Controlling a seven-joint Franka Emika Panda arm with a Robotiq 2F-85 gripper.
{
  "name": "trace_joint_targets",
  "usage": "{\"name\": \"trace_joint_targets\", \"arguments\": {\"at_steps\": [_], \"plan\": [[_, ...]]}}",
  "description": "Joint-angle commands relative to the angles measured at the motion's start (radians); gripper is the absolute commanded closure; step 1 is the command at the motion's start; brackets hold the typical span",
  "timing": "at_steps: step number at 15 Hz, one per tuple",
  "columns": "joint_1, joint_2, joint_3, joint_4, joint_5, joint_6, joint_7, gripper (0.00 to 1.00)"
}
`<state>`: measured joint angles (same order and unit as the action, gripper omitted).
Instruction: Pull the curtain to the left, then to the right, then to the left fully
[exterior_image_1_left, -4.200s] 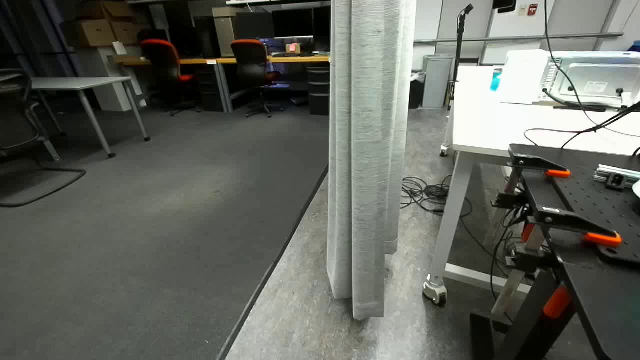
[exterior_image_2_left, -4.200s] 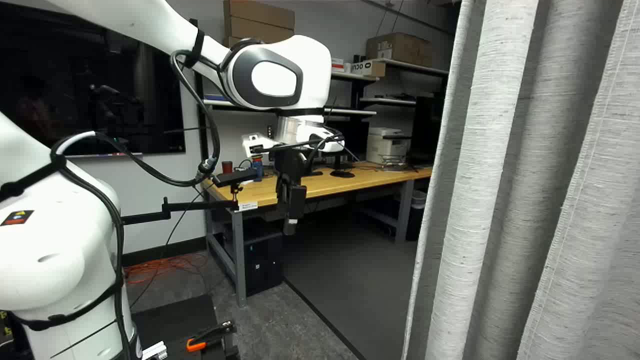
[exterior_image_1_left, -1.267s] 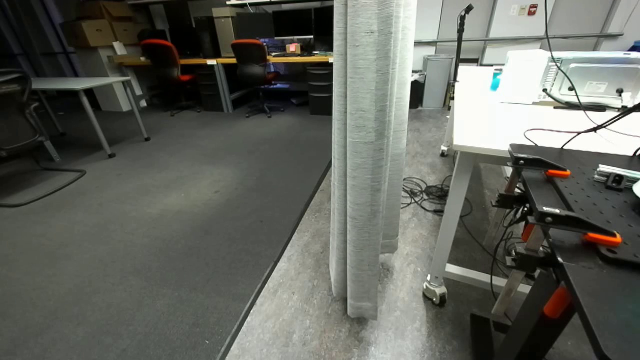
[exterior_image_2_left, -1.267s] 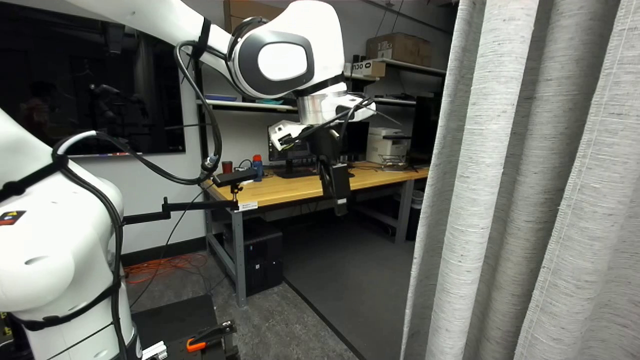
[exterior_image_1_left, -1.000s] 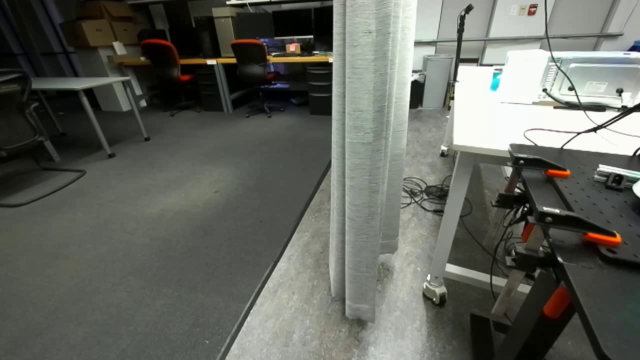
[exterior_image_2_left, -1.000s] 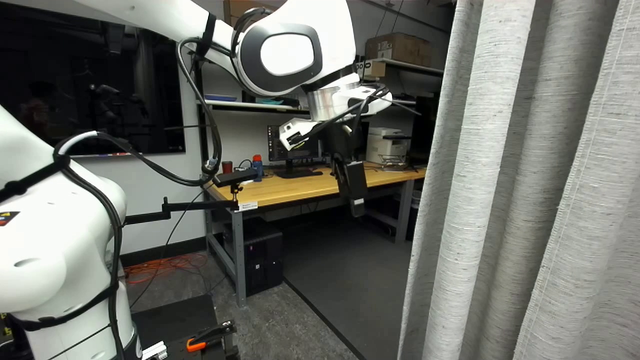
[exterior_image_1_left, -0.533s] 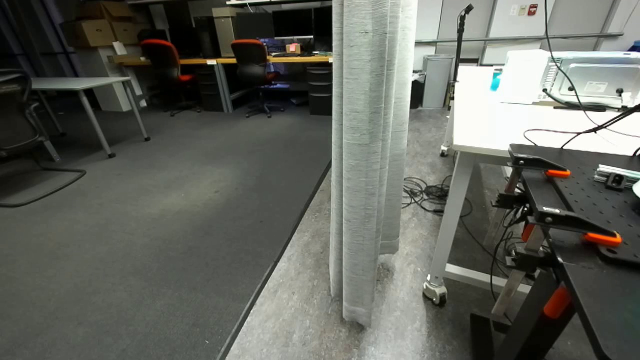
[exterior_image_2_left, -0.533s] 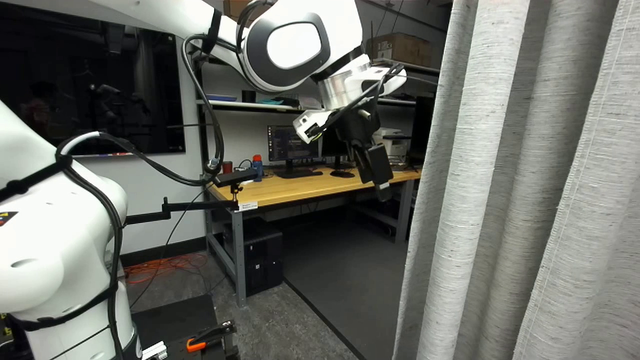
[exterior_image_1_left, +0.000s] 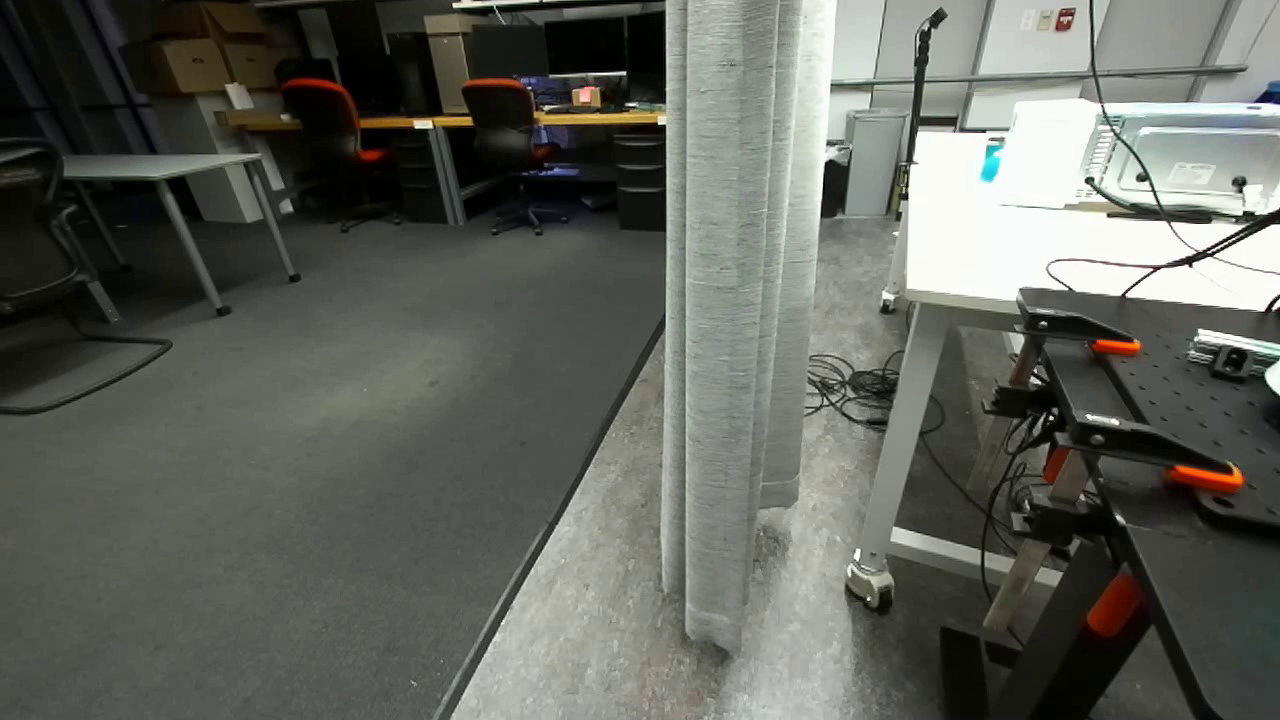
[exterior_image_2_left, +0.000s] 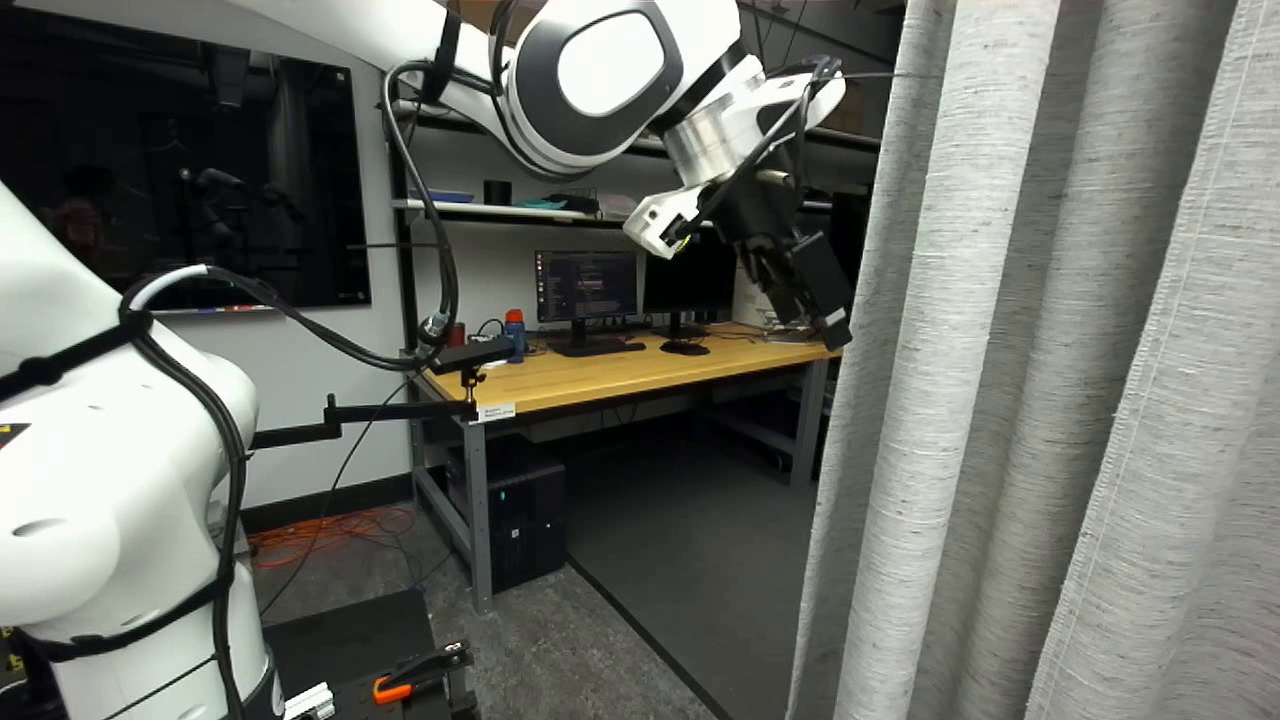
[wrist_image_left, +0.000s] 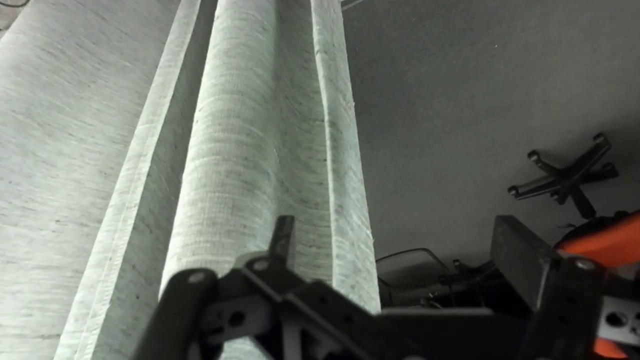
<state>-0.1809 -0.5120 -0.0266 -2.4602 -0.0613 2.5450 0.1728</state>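
Observation:
The pale grey, pleated curtain (exterior_image_1_left: 735, 300) hangs down to near the floor, and its folds (exterior_image_2_left: 960, 400) fill the right side of an exterior view. There my black gripper (exterior_image_2_left: 812, 312) tilts down toward the curtain's free edge, its tip right beside that edge in the picture. In the wrist view the gripper (wrist_image_left: 395, 225) is wide open. The edge of the curtain (wrist_image_left: 345, 150) runs down between the fingers, nearer the left finger (wrist_image_left: 283, 237), which overlaps a fold. The right finger (wrist_image_left: 520, 257) has dark floor behind it. Whether cloth touches either finger I cannot tell.
A wooden desk (exterior_image_2_left: 620, 375) with monitors stands behind the arm. In an exterior view a white wheeled table (exterior_image_1_left: 960, 250) and a black clamped bench (exterior_image_1_left: 1180, 560) stand right of the curtain, with cables (exterior_image_1_left: 850, 390) on the floor. An orange chair (wrist_image_left: 610, 242) shows in the wrist view.
The arm has swung to the right in an exterior view, bringing the gripper up, tilted, to the curtain's edge. The curtain's lower folds have shifted slightly. The gripper has stayed open.

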Motion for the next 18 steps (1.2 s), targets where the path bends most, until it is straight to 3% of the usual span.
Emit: {"name": "trace_joint_targets", "arguments": {"at_steps": [1,12,13,14,16,18], "plan": [[-0.039,0.04,0.012,0.046,-0.051,0.065,0.021,0.0],[-0.084,0.125,0.031,0.103,-0.1,0.213,0.045,0.0],[-0.084,0.133,0.033,0.106,-0.097,0.22,0.045,0.06],[-0.084,0.14,0.035,0.107,-0.096,0.229,0.047,0.28],[-0.085,0.152,0.042,0.109,-0.099,0.242,0.053,0.32],[-0.086,0.162,0.053,0.108,-0.106,0.256,0.06,0.47]]}}
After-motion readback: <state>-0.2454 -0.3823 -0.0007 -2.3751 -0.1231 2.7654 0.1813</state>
